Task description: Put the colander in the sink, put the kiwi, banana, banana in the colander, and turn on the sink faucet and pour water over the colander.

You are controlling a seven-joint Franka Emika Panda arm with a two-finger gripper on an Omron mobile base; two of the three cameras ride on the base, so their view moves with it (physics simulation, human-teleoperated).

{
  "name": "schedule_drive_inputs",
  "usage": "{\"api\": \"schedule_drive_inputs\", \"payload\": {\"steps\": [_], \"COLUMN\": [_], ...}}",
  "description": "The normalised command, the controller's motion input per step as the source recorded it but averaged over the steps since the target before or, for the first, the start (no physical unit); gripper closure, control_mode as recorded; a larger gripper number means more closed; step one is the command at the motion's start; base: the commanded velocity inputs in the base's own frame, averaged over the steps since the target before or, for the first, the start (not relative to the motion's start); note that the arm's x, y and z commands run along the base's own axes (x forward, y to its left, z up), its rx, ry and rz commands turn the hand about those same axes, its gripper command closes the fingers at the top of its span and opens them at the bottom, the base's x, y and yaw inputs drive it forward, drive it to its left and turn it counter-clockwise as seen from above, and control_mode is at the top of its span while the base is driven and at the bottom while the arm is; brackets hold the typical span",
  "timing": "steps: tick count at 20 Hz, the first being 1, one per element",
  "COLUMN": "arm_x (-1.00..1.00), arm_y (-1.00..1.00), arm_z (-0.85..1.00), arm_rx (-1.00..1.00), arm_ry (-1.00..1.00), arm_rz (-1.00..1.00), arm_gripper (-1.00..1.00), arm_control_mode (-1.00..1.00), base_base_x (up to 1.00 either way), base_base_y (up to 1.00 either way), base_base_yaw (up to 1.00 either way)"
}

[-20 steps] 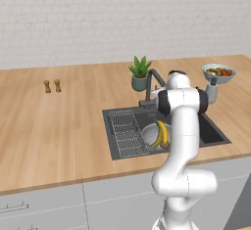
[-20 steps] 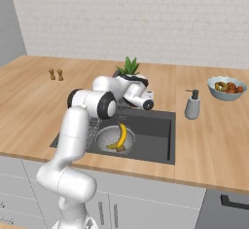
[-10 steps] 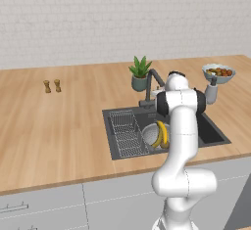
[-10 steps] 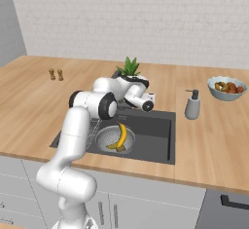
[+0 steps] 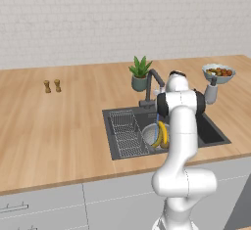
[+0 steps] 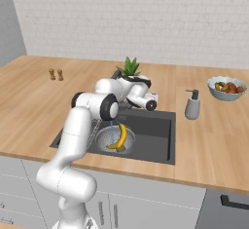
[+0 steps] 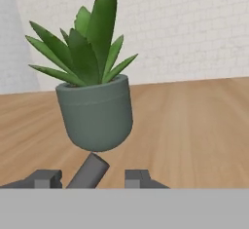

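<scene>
The sink faucet (image 5: 150, 84), a dark grey slim gooseneck tap, is standing at the back edge of the dark grey rectangular recessed sink (image 5: 210, 132); its angled lever (image 7: 88, 171) is lying between the fingertips of the gripper (image 7: 88, 178), which is partly spread around it, contact not discernible. Beyond the faucet, a green potted plant (image 7: 95, 91) is sitting on the wooden counter (image 5: 59, 126). Below the faucet, a thin blue stream of water (image 6: 111, 131) is falling into the round grey perforated metal colander (image 6: 104, 140), which is holding a curved yellow banana (image 6: 119, 137).
</scene>
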Motion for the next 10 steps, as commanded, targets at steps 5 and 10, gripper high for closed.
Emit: {"api": "schedule_drive_inputs", "payload": {"steps": [5,10], "arm_x": [-0.12,-0.22], "arm_y": [-0.61,-0.39], "arm_z": [-0.16,-0.05], "arm_rx": [0.0,0.0], "arm_ry": [0.01,0.0], "arm_rz": [0.0,-0.01], "arm_gripper": [1.0,1.0], "arm_control_mode": [-1.0,-1.0], "base_base_x": [0.0,0.0], "base_base_y": [0.0,0.0], "base_base_yaw": [0.0,0.0]}}
